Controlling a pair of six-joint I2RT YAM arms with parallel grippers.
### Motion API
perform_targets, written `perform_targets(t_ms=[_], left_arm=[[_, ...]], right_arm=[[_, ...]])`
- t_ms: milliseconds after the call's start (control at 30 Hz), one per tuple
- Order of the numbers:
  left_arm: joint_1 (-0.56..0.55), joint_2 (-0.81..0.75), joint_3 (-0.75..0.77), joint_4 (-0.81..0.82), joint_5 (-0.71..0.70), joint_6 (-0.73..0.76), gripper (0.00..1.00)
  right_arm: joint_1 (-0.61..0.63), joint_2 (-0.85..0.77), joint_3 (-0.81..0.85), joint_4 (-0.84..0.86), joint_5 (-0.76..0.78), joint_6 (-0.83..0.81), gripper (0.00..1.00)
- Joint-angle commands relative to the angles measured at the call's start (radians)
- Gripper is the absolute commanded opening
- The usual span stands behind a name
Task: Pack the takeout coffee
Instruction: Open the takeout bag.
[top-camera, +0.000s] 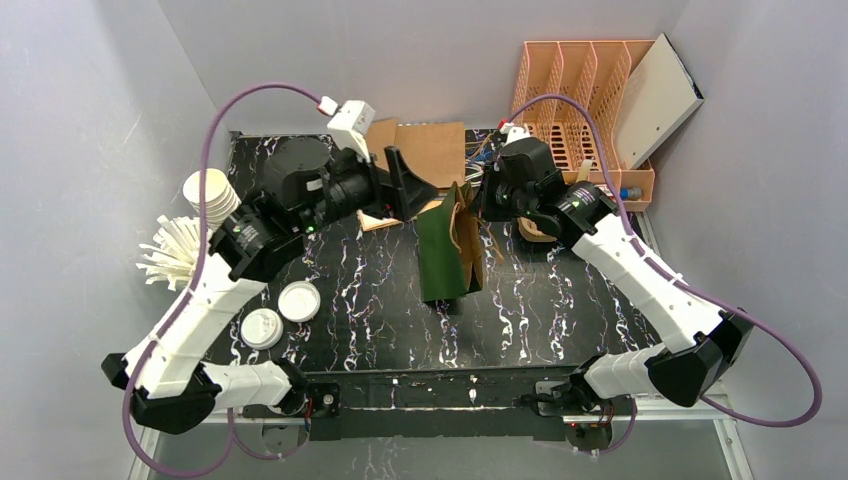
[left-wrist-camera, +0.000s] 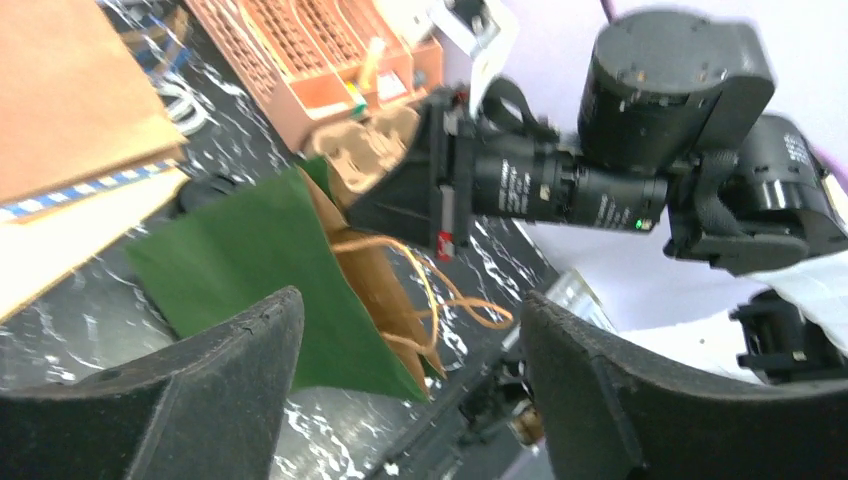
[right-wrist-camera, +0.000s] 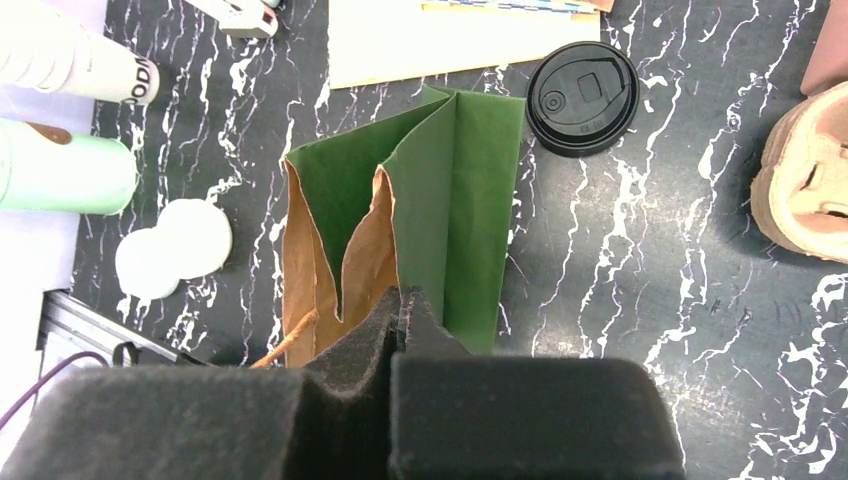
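Paper bag upright mid-table; seemingly nothing packed yet.
Right gripper pinches its rim; left gripper gapes wide beside it; cups, lids wait at left.

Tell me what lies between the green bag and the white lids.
Only bare marbled tabletop lies between green bag and white lids; the top view shows it.

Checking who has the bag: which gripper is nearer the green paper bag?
Right. The right gripper is shut on the bag at its top edge; the left gripper stands open beside it.
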Motion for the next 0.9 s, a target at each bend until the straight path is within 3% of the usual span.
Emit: perform_targets(t_ms=[0, 33, 67, 200, 333, 400, 533, 600, 700, 867], left_arm=[[-0.097, 0.032, -0.107, 0.077, 0.042, -0.093, 0.86], [-0.139, 0.032, -0.111, 0.074, -0.022, -0.086, 0.95], [-0.178, 0.033, -0.112, 0.069, -0.101, -0.078, 0.98], [-0.278, 0.063, -0.115, 0.022, -0.301, -0.071, 0.98], [-0.303, 0.096, -0.129, 0.012, -0.377, -0.068, 0.95], [-0.304, 0.104, -0.131, 0.006, -0.42, -0.047, 0.81], [-0.304, 0.081, -0.159, -0.009, -0.577, -0.011, 0.29], [-0.302, 0.075, -0.17, -0.019, -0.636, 0.006, 0.14], [-0.29, 0.083, -0.152, -0.065, -0.694, 0.028, 0.0], [-0.223, 0.077, -0.14, -0.156, -0.769, 0.071, 0.0]], right_arm=[[0.0, -0.03, 0.022, 0.079, 0.002, 0.044, 0.01], [0.001, -0.033, 0.018, 0.086, 0.001, 0.047, 0.01], [0.001, -0.037, 0.014, 0.091, 0.0, 0.05, 0.01], [0.0, -0.038, 0.011, 0.094, 0.002, 0.057, 0.01], [0.001, -0.037, 0.012, 0.094, 0.002, 0.059, 0.01], [0.001, -0.038, 0.012, 0.093, 0.003, 0.059, 0.01], [0.001, -0.047, 0.008, 0.076, 0.018, 0.056, 0.01], [0.0, -0.059, 0.0, 0.065, 0.035, 0.049, 0.01], [0.001, -0.077, -0.007, 0.042, 0.08, 0.036, 0.01], [-0.002, -0.097, -0.031, -0.016, 0.22, -0.002, 0.01]])
